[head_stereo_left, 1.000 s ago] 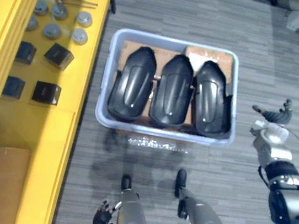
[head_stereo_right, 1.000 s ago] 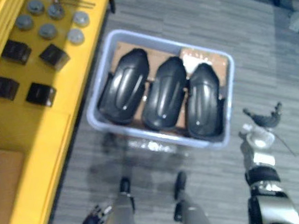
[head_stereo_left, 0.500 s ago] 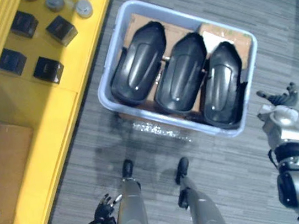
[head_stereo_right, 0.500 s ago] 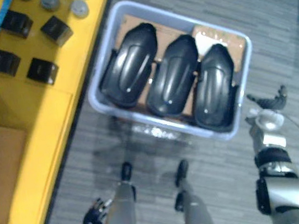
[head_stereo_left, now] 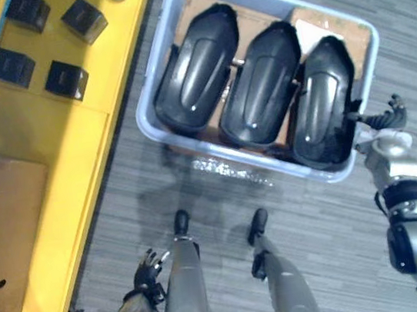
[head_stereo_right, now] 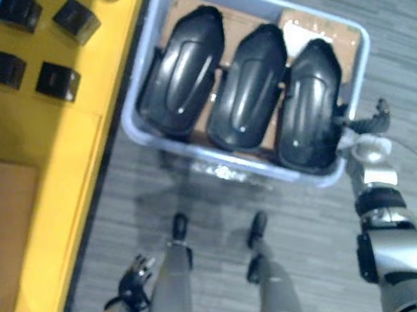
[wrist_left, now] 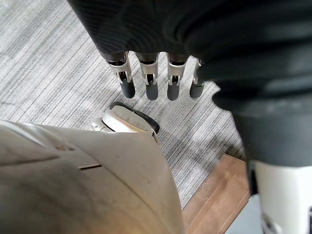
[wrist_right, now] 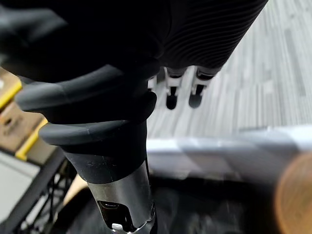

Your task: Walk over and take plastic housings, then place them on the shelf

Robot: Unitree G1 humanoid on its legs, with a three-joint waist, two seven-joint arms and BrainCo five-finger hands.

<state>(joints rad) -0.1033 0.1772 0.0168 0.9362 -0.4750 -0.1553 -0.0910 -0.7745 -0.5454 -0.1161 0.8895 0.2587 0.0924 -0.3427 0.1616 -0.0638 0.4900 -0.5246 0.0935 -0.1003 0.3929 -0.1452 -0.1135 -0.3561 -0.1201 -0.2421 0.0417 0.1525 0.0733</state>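
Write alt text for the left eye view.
Three black plastic housings fill a pale blue bin beside a yellow shelf holding small black boxes. The open right robot hand is by the bin's corner; the left robot hand hangs low.

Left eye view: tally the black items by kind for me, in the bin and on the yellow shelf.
Black domed plastic housings, side by side in the pale blue plastic bin: 3
Small black square boxes on the yellow shelf: 4
Total: 7
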